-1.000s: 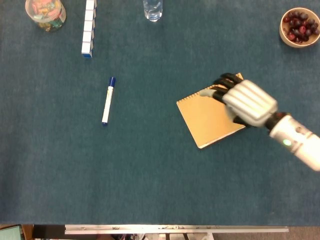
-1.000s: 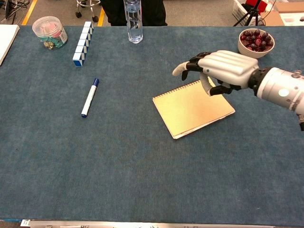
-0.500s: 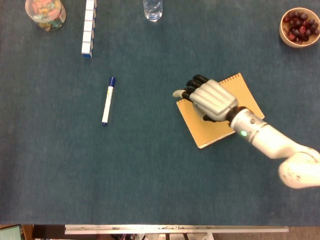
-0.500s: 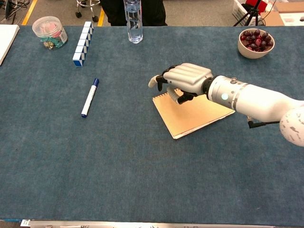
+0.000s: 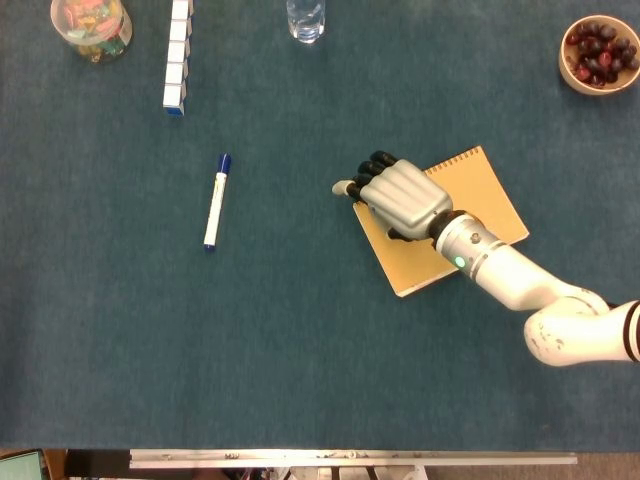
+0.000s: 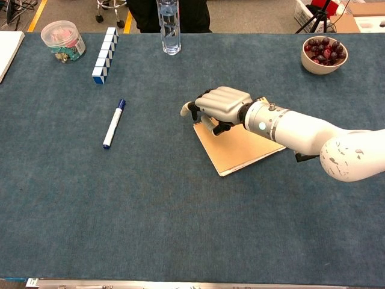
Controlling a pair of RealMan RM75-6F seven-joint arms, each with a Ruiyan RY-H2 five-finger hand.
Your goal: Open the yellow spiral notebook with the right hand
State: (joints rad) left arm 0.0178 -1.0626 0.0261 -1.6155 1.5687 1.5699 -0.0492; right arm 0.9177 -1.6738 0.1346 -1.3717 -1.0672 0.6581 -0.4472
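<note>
The yellow spiral notebook (image 5: 470,205) lies shut and flat on the blue table cloth, right of the middle, with its spiral along the far edge. My right hand (image 5: 400,195) is over its left corner, palm down, fingers bent and the index finger sticking out to the left past the notebook's edge. The chest view shows the same hand (image 6: 219,103) low over the notebook (image 6: 252,147), with the fingertips at the corner. The cover lies flat, and nothing is visibly held. My left hand appears in neither view.
A blue-capped white marker (image 5: 215,200) lies to the left. At the far edge stand a water bottle (image 5: 305,18), a row of blue and white blocks (image 5: 177,55) and a jar of coloured bits (image 5: 90,25). A bowl of dark fruit (image 5: 597,52) sits far right.
My right hand has come down and left over the notebook, from its far right corner to its left corner, and the arm has reached further across. The notebook has not moved.
</note>
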